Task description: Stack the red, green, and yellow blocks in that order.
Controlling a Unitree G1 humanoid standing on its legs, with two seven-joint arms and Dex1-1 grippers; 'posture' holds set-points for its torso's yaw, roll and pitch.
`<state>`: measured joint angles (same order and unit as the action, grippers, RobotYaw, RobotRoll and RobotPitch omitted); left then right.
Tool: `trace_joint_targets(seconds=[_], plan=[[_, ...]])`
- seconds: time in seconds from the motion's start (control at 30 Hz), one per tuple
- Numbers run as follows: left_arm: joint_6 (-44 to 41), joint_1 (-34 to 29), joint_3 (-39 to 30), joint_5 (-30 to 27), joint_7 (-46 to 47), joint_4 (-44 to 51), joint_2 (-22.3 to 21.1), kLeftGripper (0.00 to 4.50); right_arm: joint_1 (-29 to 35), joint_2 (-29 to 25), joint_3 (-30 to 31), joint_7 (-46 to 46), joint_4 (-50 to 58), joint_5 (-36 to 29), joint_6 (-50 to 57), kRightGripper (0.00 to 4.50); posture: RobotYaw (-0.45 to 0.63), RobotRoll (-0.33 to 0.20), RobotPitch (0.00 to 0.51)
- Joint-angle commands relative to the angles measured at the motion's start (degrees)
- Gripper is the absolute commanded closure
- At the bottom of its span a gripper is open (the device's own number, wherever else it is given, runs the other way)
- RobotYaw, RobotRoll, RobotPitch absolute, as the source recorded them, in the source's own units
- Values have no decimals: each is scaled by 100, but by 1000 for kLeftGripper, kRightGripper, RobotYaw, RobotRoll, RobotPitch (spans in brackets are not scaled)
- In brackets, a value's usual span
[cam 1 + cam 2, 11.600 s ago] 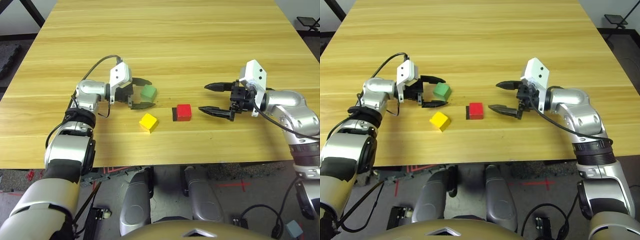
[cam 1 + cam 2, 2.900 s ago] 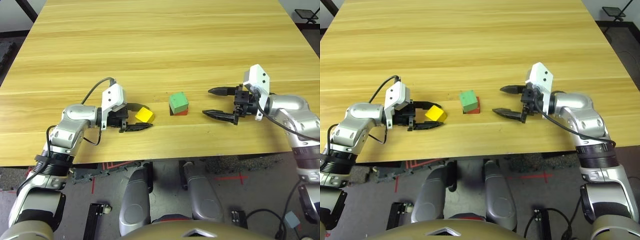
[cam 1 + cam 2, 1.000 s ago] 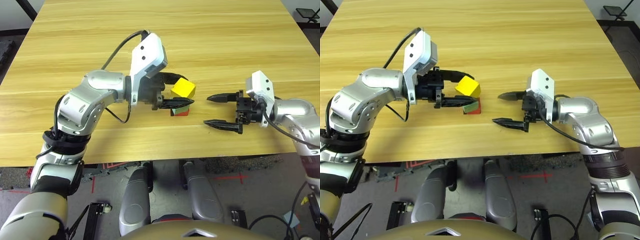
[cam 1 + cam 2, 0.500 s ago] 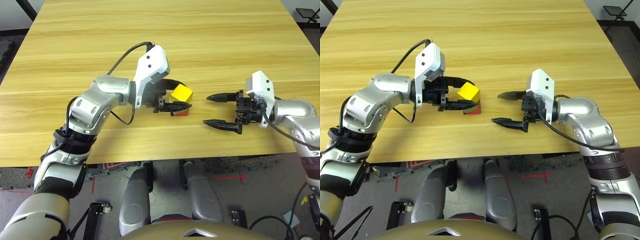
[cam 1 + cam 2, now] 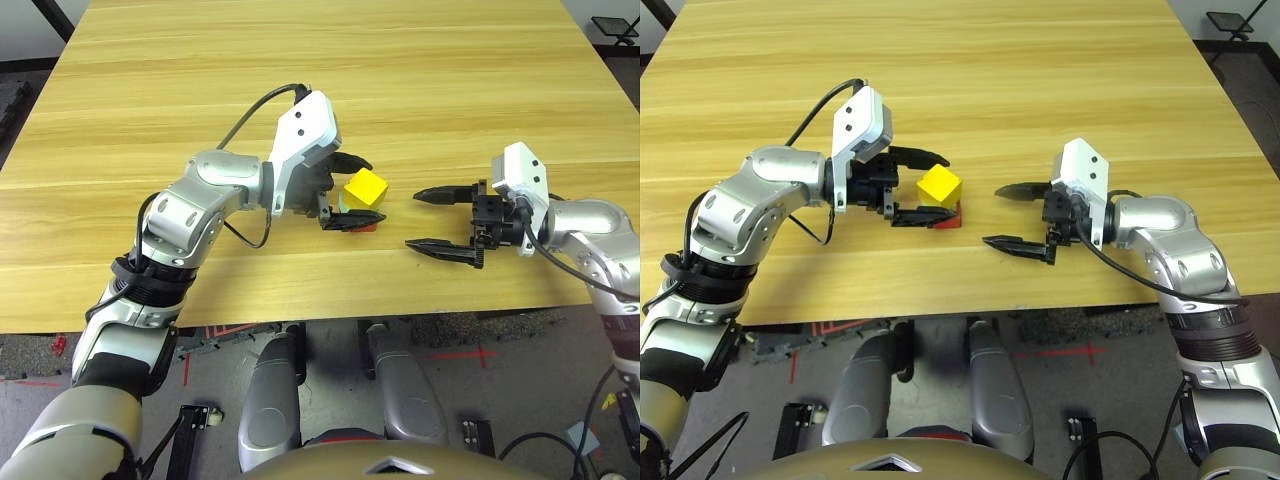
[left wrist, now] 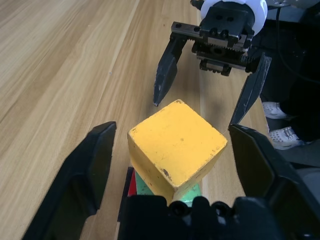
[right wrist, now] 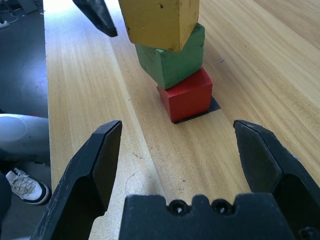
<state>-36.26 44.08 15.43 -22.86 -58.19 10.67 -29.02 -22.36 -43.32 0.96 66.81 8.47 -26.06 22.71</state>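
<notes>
Yellow matte cube [image 6: 176,146] sits on top of the muted green cube [image 7: 172,57], which sits on the bright red cube [image 7: 187,95], all on the pale wooden bench [image 5: 400,60] over a flat black square patch [image 7: 215,106]. So the order looks right. The left gripper [image 5: 923,187] has its fingers [image 6: 82,175] spread wide on either side of the yellow one, not touching it as far as I can tell. The right gripper [image 5: 436,219] hangs nearby with fingers spread too, holding nothing.

Looks like the release step of the last block. The yellow cube is twisted a bit against the green one and overhangs an edge, so I'd say the next move needs a straight, careful pull-back of the left arm without clipping the tower.
</notes>
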Motion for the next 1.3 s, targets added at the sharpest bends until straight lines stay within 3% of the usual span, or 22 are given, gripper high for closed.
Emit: trace_joint_targets(seconds=[0.03, 0.37, 0.6, 0.7, 0.8, 0.97, 1.1, 1.3], plan=[[-106, 73, -43, -33, -27, 16, -14, 29, 1, 58, 17, -1, -35, -15, -26, 0, 203, 54, 244], [-623, 218, -417, -523, -435, 270, -536, 29, -93, 54, 33, 85, -213, 52, -103, 0, 215, 54, 241], [-178, 313, -552, -177, -717, -491, -1100, 29, -121, 0, -4, 159, -244, 63, -121, 0, 219, 48, 239], [142, 208, -684, 34, -949, -928, -1594, 29, -113, -131, -106, 228, -336, 87, -167, 0, 220, 51, 239], [337, 22, -855, 170, -810, -1266, -1767, 29, -143, -194, -172, 196, -438, 112, -223, 0, 217, 49, 232], [122, -647, -1481, 131, 190, -936, -1497, 29, -167, -149, -392, -114, -537, 130, -226, 0, 224, 42, 219], [47, -1110, -1938, 445, 1468, -855, -1110, 29, -289, -2, -694, -704, -889, 220, -269, 0, 227, 43, 213], [428, -1259, -2726, 1282, 3884, -1294, -337, 29, -768, 492, -1364, -2531, -1983, 701, -610, 0, 212, 44, 206]])
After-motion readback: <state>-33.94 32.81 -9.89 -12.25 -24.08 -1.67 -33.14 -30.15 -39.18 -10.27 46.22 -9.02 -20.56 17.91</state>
